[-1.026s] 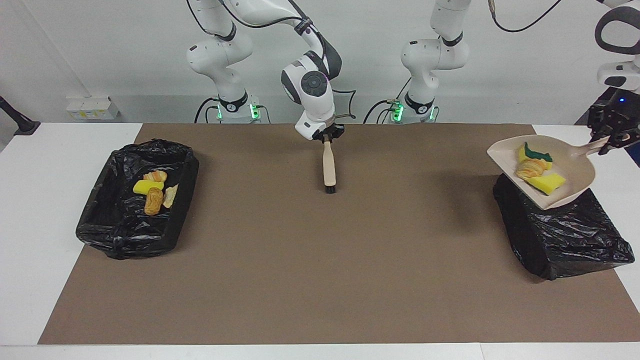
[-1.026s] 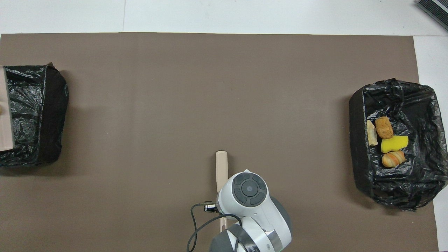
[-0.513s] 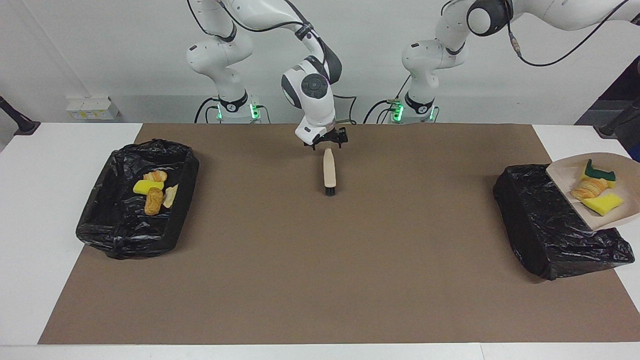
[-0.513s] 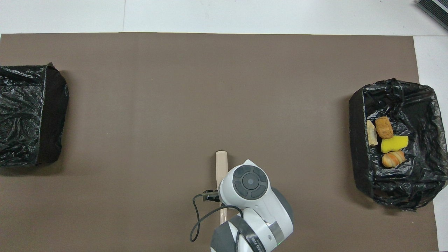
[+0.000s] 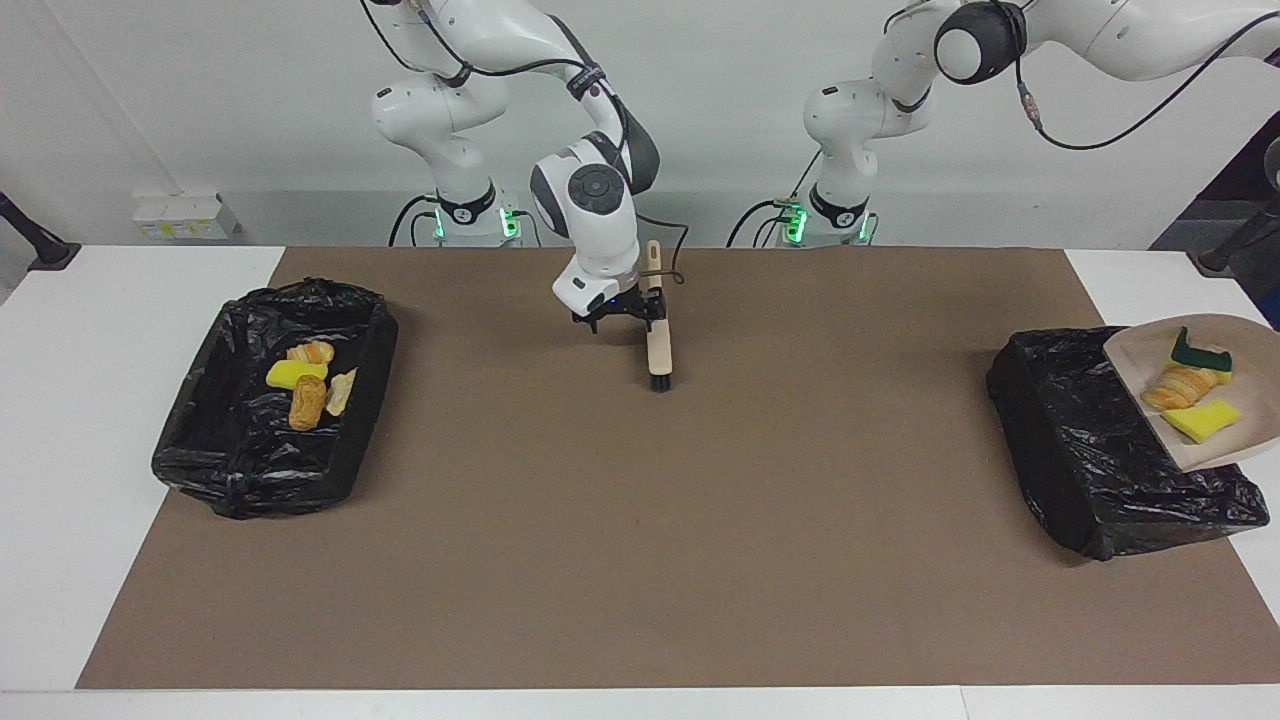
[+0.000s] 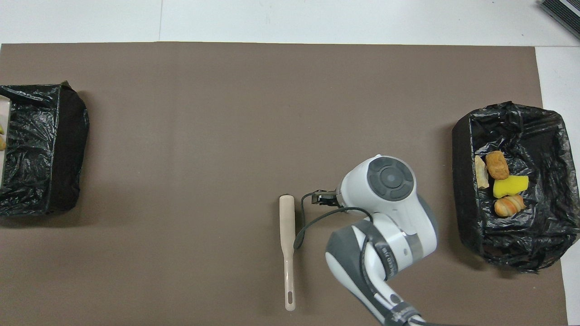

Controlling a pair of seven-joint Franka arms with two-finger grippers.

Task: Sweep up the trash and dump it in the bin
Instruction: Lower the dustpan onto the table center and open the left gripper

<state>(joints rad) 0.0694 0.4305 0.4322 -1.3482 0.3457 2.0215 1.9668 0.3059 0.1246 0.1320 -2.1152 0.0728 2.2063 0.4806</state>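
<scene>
The beige dustpan (image 5: 1236, 440) hangs tilted over the outer edge of the black-lined bin (image 5: 1090, 470) at the left arm's end. It carries trash: a green-topped sponge (image 5: 1198, 350), a bread piece (image 5: 1180, 383) and a yellow sponge (image 5: 1205, 418). Its handle and my left gripper are past the picture's edge. The brush (image 5: 657, 335) lies flat on the brown mat, bristles pointing away from the robots. My right gripper (image 5: 612, 318) hovers open just beside the brush (image 6: 287, 226), toward the right arm's end, holding nothing.
A second black-lined bin (image 5: 200, 450) at the right arm's end holds a yellow sponge (image 5: 295, 373) and bread pieces (image 5: 307, 402); in the overhead view this bin (image 6: 462, 190) shows the same scraps. The brown mat (image 5: 640, 560) covers most of the table.
My right gripper opened, let go of the brush and shifted toward the right arm's end. The left arm swung the loaded dustpan outward, so its gripper left the view.
</scene>
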